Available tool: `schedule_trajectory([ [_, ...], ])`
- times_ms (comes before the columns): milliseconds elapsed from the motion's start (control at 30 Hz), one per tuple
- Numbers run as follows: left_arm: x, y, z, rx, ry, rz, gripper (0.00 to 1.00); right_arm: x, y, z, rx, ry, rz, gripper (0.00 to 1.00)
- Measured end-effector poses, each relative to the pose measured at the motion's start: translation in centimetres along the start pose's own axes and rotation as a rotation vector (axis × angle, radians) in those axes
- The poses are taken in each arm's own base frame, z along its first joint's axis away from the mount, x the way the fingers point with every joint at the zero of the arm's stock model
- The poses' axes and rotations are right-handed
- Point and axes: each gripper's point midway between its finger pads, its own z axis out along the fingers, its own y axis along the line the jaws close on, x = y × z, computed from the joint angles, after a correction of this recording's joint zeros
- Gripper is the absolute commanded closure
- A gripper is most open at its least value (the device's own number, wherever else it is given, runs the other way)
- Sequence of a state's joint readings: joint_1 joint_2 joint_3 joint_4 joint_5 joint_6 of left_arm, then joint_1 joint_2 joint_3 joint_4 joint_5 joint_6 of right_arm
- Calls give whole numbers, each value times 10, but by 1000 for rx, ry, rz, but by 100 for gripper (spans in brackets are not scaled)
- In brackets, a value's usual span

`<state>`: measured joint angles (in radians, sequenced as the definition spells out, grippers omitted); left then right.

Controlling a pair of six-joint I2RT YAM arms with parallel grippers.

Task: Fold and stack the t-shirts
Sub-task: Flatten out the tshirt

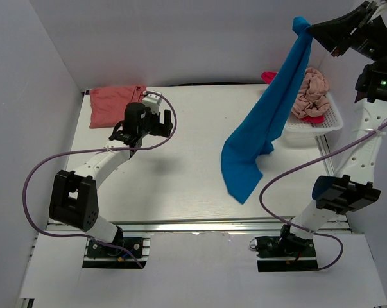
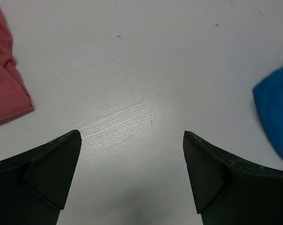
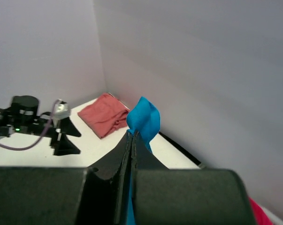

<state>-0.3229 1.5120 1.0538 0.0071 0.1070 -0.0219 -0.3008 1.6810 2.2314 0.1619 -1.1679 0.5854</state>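
My right gripper point(image 1: 309, 27) is shut on the bright blue t-shirt point(image 1: 264, 122) and holds it high; the shirt hangs down with its lower end on the table. In the right wrist view the blue cloth point(image 3: 143, 119) sticks out past the closed fingertips point(image 3: 132, 133). The salmon-coral t-shirt point(image 1: 115, 104) lies folded at the far left; it also shows in the left wrist view point(image 2: 3, 79) and the right wrist view point(image 3: 104, 115). My left gripper point(image 1: 160, 122) is open and empty just right of it. The beige-pink t-shirt point(image 1: 312, 93) and a magenta-red one point(image 1: 268, 76) lie in the basket.
The white slotted basket point(image 1: 321, 125) stands at the far right of the table. White walls close in the table at the back and left. A purple cable point(image 1: 33, 179) loops beside the left arm.
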Motion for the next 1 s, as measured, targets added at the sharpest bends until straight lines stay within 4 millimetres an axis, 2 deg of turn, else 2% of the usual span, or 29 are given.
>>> schedule_trajectory([
  [100,3,-9,-1,51,13,-2,2,23,-25,0,53,15,21,100],
  [233,9,-27,-3,131,38,0,2,66,-52,-3,106,60,90,100],
  [300,11,-38,-4,163,49,9,2,86,-55,-3,103,86,137,100],
  [367,13,-50,-2,188,58,21,2,104,-48,3,64,115,194,100],
  [467,14,-63,9,207,80,47,2,138,-8,35,-77,177,281,100],
  [533,18,-68,21,206,100,56,2,163,40,67,-204,235,341,100],
  [600,27,-69,31,194,127,59,2,185,106,100,-355,307,375,100],
  [667,39,-65,37,170,160,57,2,194,166,125,-486,357,367,100],
  [733,45,-59,40,137,175,55,2,191,223,145,-613,367,328,100],
  [800,44,-55,40,112,168,56,2,183,261,153,-690,359,291,100],
  [867,42,-50,38,87,154,59,2,169,279,159,-727,329,244,100],
  [1000,43,-40,29,39,139,68,2,126,284,165,-730,228,147,100],
])
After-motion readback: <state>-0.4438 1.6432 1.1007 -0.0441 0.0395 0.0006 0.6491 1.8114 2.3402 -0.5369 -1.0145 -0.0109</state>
